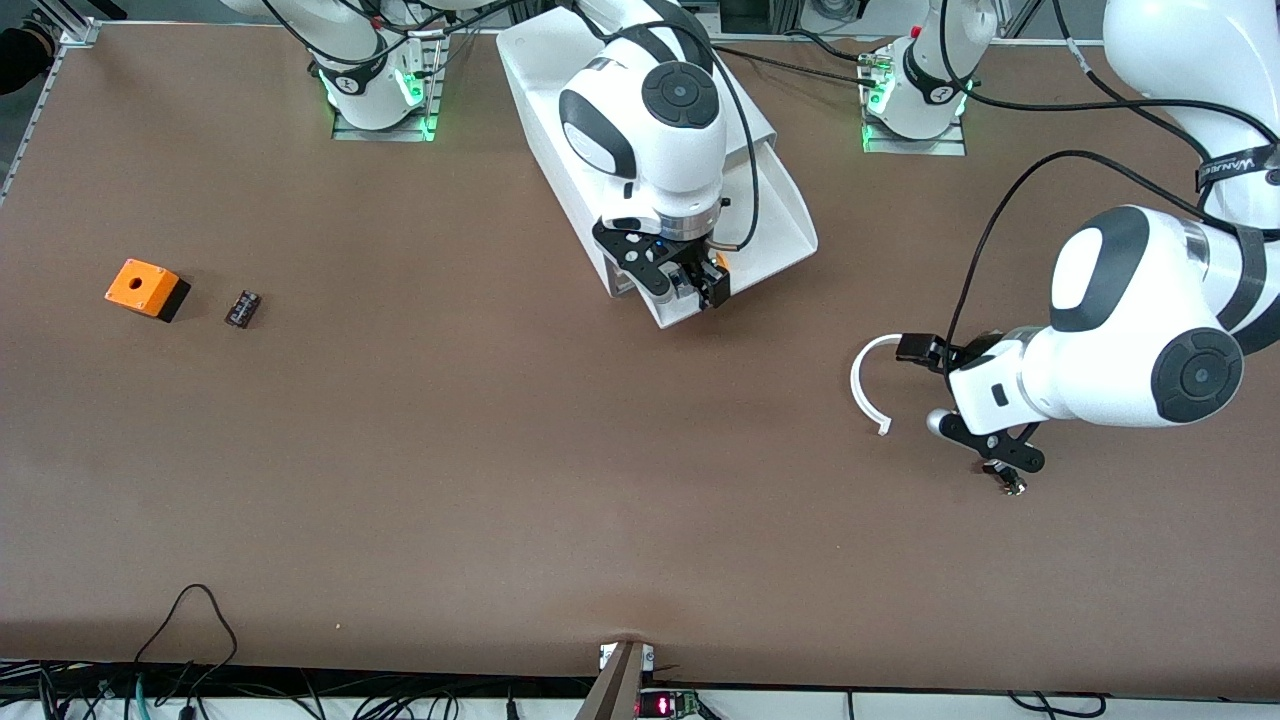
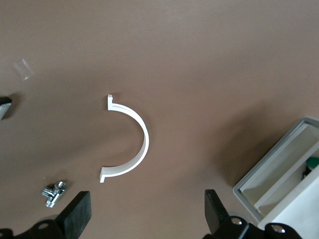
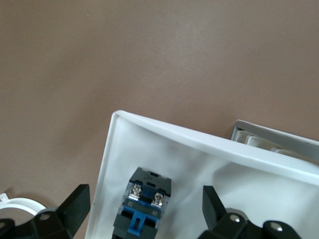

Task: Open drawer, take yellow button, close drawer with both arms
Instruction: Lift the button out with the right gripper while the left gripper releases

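The drawer (image 1: 785,215) stands pulled out of the top of the white cabinet (image 1: 535,75), toward the front camera. The button (image 3: 144,209) lies in it close to the drawer's front rim (image 3: 164,127), black and blue body with two silver screws showing. Its orange cap (image 1: 720,263) peeks out beside the hand. My right gripper (image 1: 690,285) hangs over that end of the drawer, open, a finger (image 3: 75,206) on each side of the button and not touching it. Toward the left arm's end of the table, my left gripper (image 2: 145,219) hovers open and empty above the bare tabletop.
A white half ring (image 1: 858,385) lies on the table by the left gripper, and a small silver part (image 2: 53,193) sits near one of its fingers. An orange cube with a hole (image 1: 143,287) and a small dark part (image 1: 243,308) lie toward the right arm's end.
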Tool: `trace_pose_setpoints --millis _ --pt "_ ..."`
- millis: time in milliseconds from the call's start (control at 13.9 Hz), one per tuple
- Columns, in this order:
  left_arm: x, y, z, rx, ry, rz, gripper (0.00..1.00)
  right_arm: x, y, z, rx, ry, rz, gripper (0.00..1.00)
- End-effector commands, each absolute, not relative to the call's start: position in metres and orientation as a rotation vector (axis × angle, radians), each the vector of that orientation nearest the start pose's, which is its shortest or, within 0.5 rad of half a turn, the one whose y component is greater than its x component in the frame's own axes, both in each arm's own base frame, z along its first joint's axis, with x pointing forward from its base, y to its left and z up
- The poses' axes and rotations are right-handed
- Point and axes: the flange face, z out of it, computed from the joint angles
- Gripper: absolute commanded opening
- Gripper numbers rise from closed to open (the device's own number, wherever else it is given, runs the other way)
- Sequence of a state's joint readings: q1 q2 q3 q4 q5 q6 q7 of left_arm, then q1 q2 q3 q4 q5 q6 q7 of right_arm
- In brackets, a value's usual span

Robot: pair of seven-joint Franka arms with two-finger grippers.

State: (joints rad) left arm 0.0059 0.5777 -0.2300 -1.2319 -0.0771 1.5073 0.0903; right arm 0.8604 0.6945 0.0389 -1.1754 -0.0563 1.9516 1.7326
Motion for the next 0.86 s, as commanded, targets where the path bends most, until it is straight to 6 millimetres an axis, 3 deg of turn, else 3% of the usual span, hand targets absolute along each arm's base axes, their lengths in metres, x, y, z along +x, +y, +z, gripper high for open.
trace_pose_setpoints --millis 0,144,288,432,576,792 --pt "0.678 -0.13 0.429 -3.234 0.345 0.478 1.0 0.477 0.59 0.393 -2.799 1.235 -0.103 0.8" --pt "0.678 -0.131 0.43 -3.242 0.245 0.488 1.0 0.476 0.589 0.397 -2.802 1.227 -0.104 0.24" --pt "0.678 -0.134 0.432 -3.239 0.034 0.493 1.0 0.477 0.588 0.399 -2.8 1.236 -0.105 0.0" --pt "0.677 -0.139 0.432 -3.211 -0.21 0.497 1.0 0.476 0.589 0.399 -2.797 1.231 -0.109 0.0" --pt "0.673 -0.149 0.428 -3.178 -0.349 0.514 1.0 0.475 0.588 0.404 -2.815 1.203 -0.111 0.0" --pt "0.664 -0.18 0.431 -3.124 -0.515 0.511 1.0 0.471 0.584 0.444 -2.795 1.128 -0.134 0.0"
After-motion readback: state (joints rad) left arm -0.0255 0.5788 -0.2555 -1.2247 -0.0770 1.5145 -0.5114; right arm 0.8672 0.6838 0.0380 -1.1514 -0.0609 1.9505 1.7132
